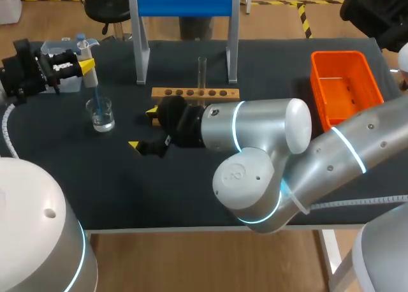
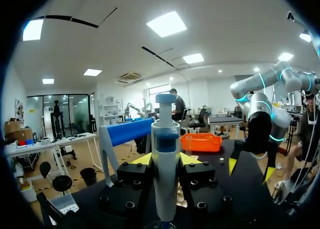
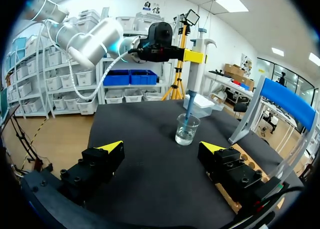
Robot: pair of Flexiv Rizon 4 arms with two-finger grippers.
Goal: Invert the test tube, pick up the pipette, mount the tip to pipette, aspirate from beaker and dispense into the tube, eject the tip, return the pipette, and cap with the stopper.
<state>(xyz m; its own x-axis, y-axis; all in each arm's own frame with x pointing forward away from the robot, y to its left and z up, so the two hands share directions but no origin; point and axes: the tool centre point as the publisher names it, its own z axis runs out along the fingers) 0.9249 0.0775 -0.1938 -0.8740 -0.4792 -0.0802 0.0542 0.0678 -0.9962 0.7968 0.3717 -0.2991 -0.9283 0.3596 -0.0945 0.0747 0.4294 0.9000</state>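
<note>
The left gripper (image 2: 165, 160) is pinching the pipette (image 1: 91, 78) from two sides, its yellow-tipped fingers pressing against the white barrel and holding it close to upright, leaning slightly, near the left end of the table (image 1: 274, 69). The blue tip (image 1: 99, 104) on the pipette's lower end is reaching down inside the glass beaker (image 1: 102, 118), which is standing on the dark mat with clear liquid in its bottom. Just behind the left gripper a clear tip box (image 1: 60, 50) is sitting near the table's far edge. The right gripper (image 3: 161, 148) is hanging low over the mat near the middle of the table with its fingers spread wide and nothing between them; in the right wrist view the beaker and pipette are lying straight ahead of it, apart from its fingers. Just beside this gripper the wooden rack (image 1: 191, 93) is lying along the mat, and the test tube (image 1: 202, 74) is standing upright in one of its holes. Behind the rack a stand with a blue bar (image 1: 185, 2) is rising, and an orange bin (image 1: 338, 65) is sitting well apart at the table's right end.
</note>
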